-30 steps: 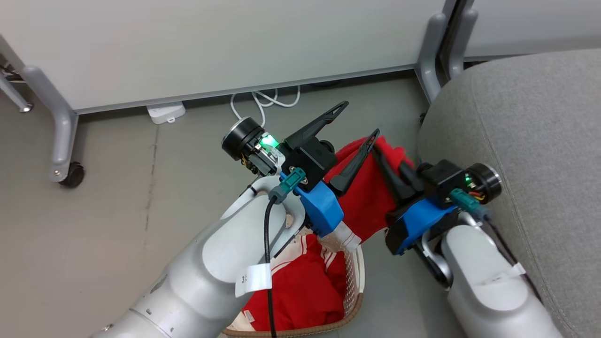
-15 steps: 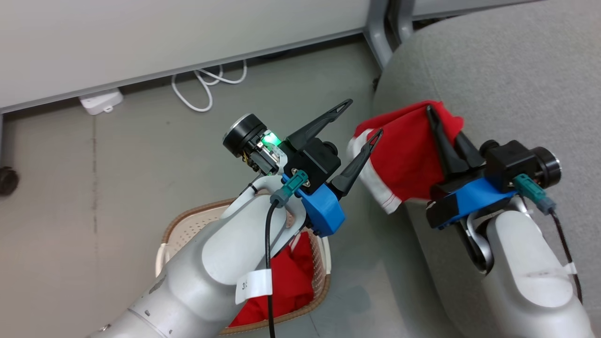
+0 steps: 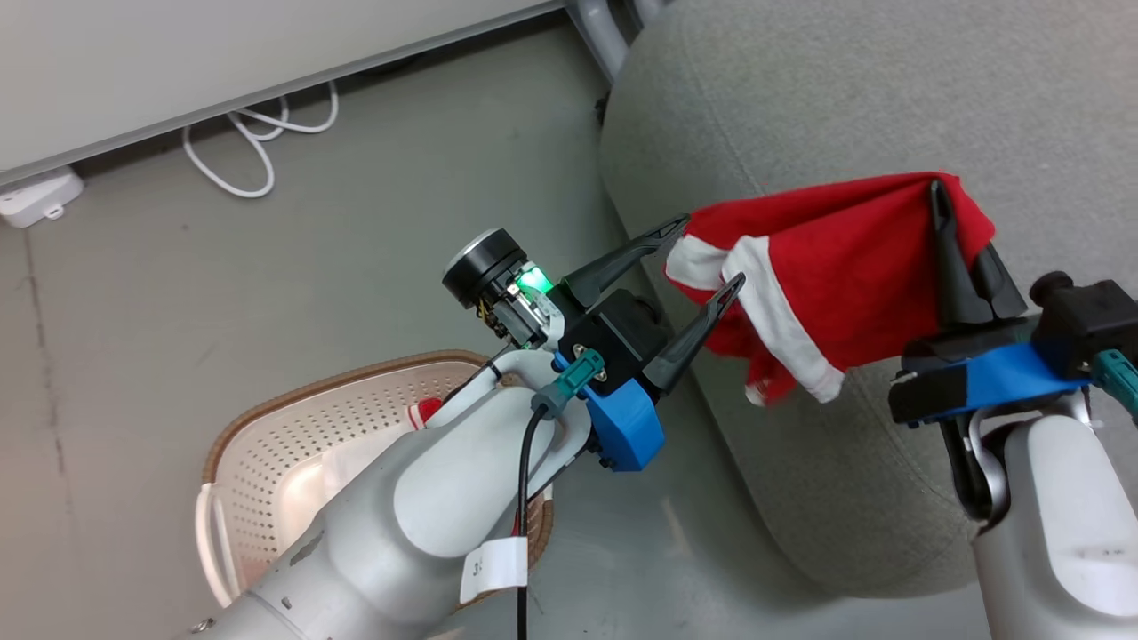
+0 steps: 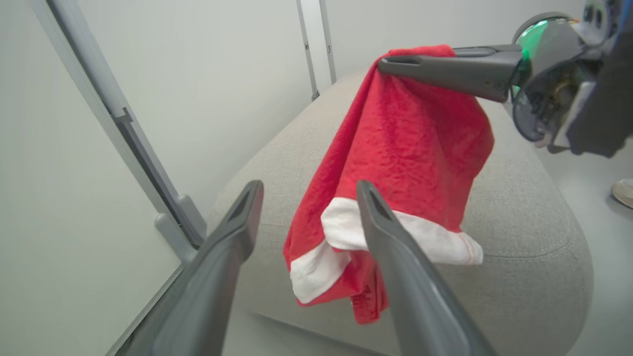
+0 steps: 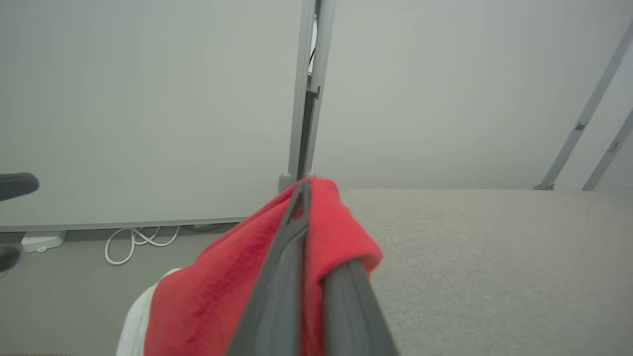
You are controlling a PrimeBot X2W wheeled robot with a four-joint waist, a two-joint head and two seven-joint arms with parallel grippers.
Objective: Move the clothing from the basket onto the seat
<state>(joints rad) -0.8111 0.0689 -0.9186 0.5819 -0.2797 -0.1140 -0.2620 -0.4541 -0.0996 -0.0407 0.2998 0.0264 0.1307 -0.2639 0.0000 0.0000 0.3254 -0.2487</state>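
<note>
Right gripper (image 3: 947, 209): both fingers are closed together on the top fold of the red garment (image 3: 845, 267). In the right wrist view the fabric wraps over the fingers (image 5: 284, 267) and no gap shows between them.

Red garment: soft red fabric with a broad white trim band. It hangs down from the right gripper's fingertips, trim end lowest. The free end drapes toward the left gripper (image 3: 713, 251). Directly beneath the right gripper lies the grey seat (image 3: 889, 107), and the garment hangs over its rounded front corner. Whether the fabric touches the cushion cannot be determined.

Left gripper: fingers spread wide apart, nothing clamped. In the left wrist view the white trim sits just beyond the fingertips, partly behind one finger (image 4: 395, 257). In the head view the upper fingertip meets the garment's edge; actual contact cannot be confirmed.

Basket (image 3: 293, 444): on the grey floor (image 3: 356, 222), below and behind the left gripper, partly covered by the left forearm. It stands well apart from the right gripper. A small patch of red fabric (image 3: 428, 410) shows inside it, against the forearm.

A white cable (image 3: 258, 151) lies coiled on the floor beyond the left gripper, at the foot of a pale wall panel (image 3: 222, 53)
</note>
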